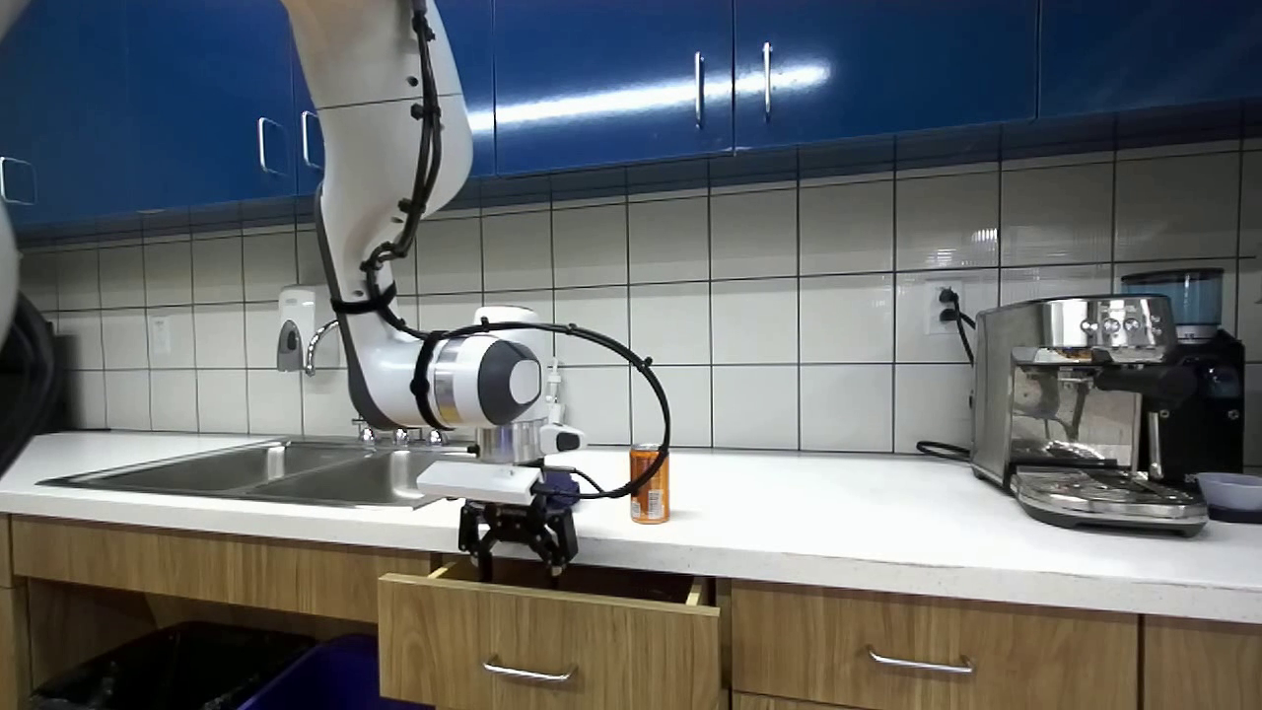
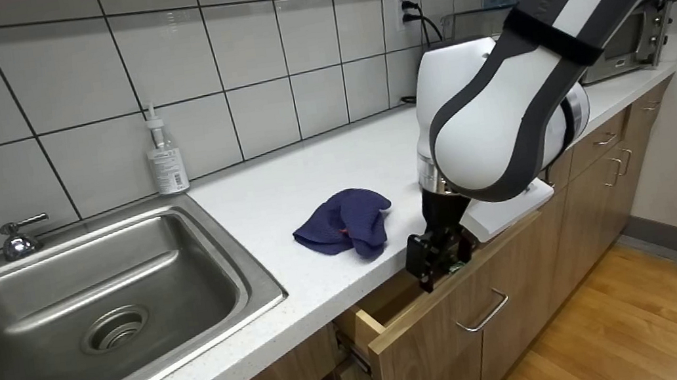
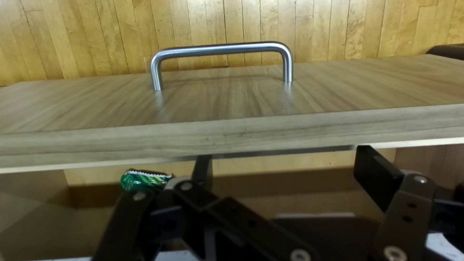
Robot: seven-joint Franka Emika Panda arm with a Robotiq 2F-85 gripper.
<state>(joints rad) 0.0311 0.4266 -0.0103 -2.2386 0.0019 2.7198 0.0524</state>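
Observation:
My gripper [image 1: 520,570] is open with nothing between its fingers. It points down into the pulled-out wooden drawer [image 1: 552,641], close behind the front panel. In the wrist view the two fingertips [image 3: 284,154] are wide apart beside the inner side of the drawer front [image 3: 232,105]; I cannot tell whether they touch it. A green shiny packet [image 3: 143,180] lies in the drawer by the left finger, partly hidden by it. The drawer [image 2: 427,350] and gripper [image 2: 439,272] also show in an exterior view. The drawer's metal handle [image 3: 221,49] is on the outer face.
An orange can [image 1: 649,503] stands on the white counter behind the drawer. A crumpled dark blue cloth [image 2: 346,222] lies between the sink [image 2: 124,266] and the arm. A soap bottle [image 2: 167,161] stands at the wall. A coffee machine [image 1: 1075,394] stands farther along the counter.

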